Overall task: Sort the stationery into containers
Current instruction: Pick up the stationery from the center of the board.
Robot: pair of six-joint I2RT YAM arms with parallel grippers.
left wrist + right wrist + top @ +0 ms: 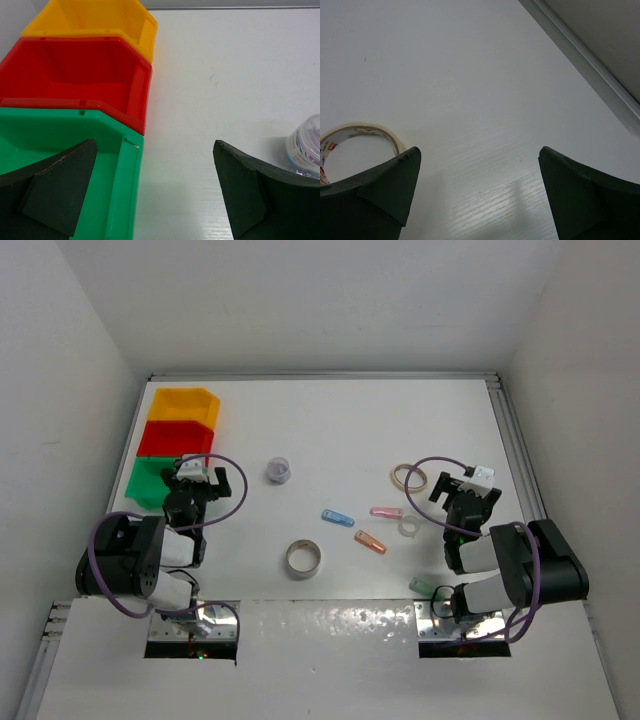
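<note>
On the white tabletop, three joined bins stand in a row at the far left: the yellow-orange bin farthest back, the red bin in the middle, and the green bin nearest the arms. None of the three shows anything inside in the parts that can be seen. The left pincer has its fingers spread wide and grips nothing. One finger hangs over the green bin's interior and the other over bare tabletop just right of that bin. A tiny clear round pot, with small coloured bits inside it, sits on the tabletop to the right of the bins, close beside the left pincer's right finger in the wrist view. The right pincer is likewise spread apart and empty, over bare surface near the right edge rail. The beige tape ring lies flat just to its left, partly hidden behind one finger in the wrist view. Between the two arms lie the other loose pieces. A green capsule is nearest the arm bases, then a grey tape ring, with a blue capsule beyond it. A pink capsule and an orange capsule lie close together, and a small clear tape ring sits just right of the pink one. All of these lie well apart from the bins.
</note>
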